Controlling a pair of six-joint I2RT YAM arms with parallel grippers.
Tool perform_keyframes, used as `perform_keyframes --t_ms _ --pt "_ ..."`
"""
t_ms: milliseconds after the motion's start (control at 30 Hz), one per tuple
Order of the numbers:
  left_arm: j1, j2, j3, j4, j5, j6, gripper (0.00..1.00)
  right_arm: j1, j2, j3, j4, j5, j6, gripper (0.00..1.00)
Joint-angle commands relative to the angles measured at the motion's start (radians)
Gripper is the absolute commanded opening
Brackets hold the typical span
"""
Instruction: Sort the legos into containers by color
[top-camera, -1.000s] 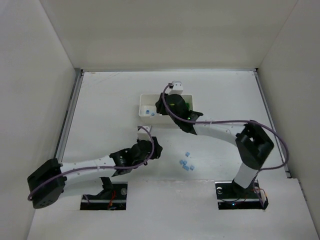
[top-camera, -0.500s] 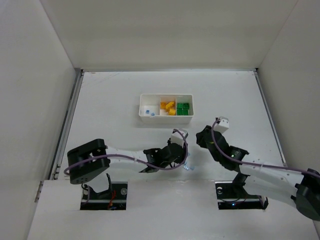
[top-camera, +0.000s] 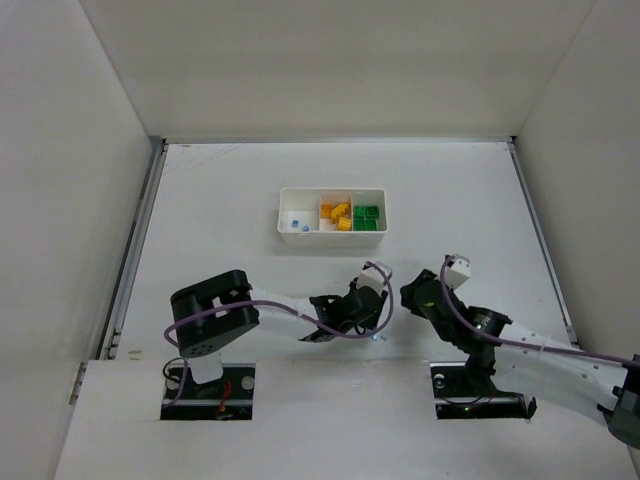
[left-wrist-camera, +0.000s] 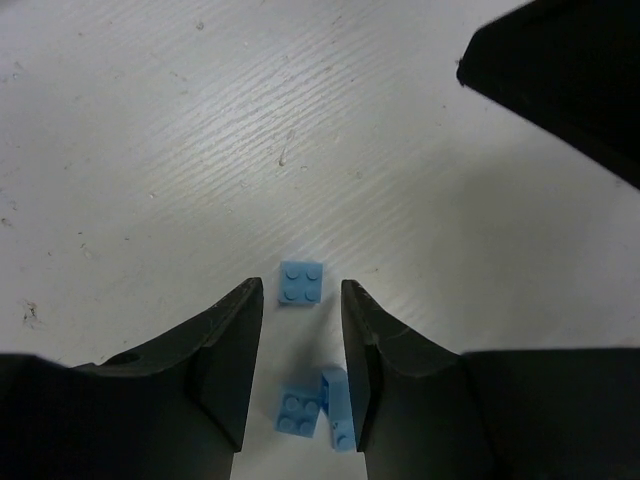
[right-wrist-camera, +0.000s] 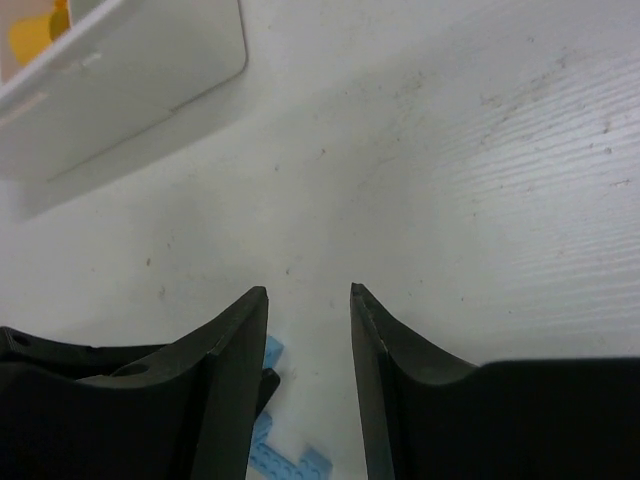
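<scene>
The white tray (top-camera: 284, 212) holds light blue legos (top-camera: 300, 225) in its left compartment, yellow-orange legos (top-camera: 336, 215) in the middle and green legos (top-camera: 367, 216) on the right. My left gripper (top-camera: 376, 322) is open and low over loose blue legos (top-camera: 379, 336). In the left wrist view one blue brick (left-wrist-camera: 301, 281) lies just ahead of my left gripper (left-wrist-camera: 302, 290), and two more (left-wrist-camera: 298, 410) lie between the fingers. My right gripper (top-camera: 410, 294) is open and empty beside them; in its wrist view it (right-wrist-camera: 308, 290) hangs over bare table.
The right wrist view shows a tray corner (right-wrist-camera: 120, 80) at top left, and blue legos (right-wrist-camera: 288, 462) beside the left arm's black finger (right-wrist-camera: 100, 365). White walls enclose the table on three sides.
My right gripper left the tray and drew back to the near right. My left gripper swung right and now straddles the loose blue legos.
</scene>
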Motion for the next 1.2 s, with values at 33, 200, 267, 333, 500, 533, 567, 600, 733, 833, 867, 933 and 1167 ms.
perform_keyframes --t_ms 33,200,267,333,500,533,567,600,733,833,867,933,1167 --pt "0.007 0.019 0.041 0.005 -0.008 0.022 0.33 0.061 0.056 0.064 -0.059 -0.03 0.013 0.42" --pt "0.022 0.006 0.023 0.004 -0.049 0.02 0.15 0.179 0.084 0.147 -0.226 -0.02 0.09 0.38" --pt "0.038 -0.033 0.002 0.013 -0.063 0.017 0.14 0.221 0.099 0.167 -0.284 -0.012 0.124 0.37" --pt "0.065 -0.083 -0.023 0.023 -0.065 0.011 0.13 0.248 0.134 0.173 -0.297 -0.032 0.13 0.39" --pt "0.14 -0.214 -0.077 0.039 -0.045 0.0 0.13 0.317 0.294 0.182 -0.233 -0.093 0.147 0.52" --pt "0.153 -0.246 -0.089 0.039 -0.045 0.002 0.13 0.331 0.319 0.188 -0.225 -0.096 0.157 0.52" --pt "0.165 -0.269 -0.1 0.039 -0.045 0.003 0.13 0.344 0.335 0.193 -0.222 -0.096 0.174 0.52" --pt "0.183 -0.307 -0.116 0.039 -0.045 0.005 0.14 0.356 0.349 0.194 -0.219 -0.095 0.191 0.51" --pt "0.232 -0.402 -0.167 0.039 -0.03 0.005 0.15 0.367 0.424 0.208 -0.203 -0.122 0.213 0.49" --pt "0.246 -0.444 -0.199 0.039 -0.028 0.0 0.15 0.373 0.477 0.221 -0.203 -0.139 0.222 0.47" --pt "0.248 -0.452 -0.208 0.039 -0.028 0.0 0.15 0.374 0.487 0.221 -0.2 -0.139 0.233 0.46" --pt "0.249 -0.458 -0.219 0.039 -0.028 -0.003 0.15 0.374 0.498 0.222 -0.197 -0.139 0.245 0.44" --pt "0.252 -0.47 -0.236 0.051 -0.028 -0.007 0.16 0.37 0.52 0.224 -0.194 -0.132 0.247 0.32"
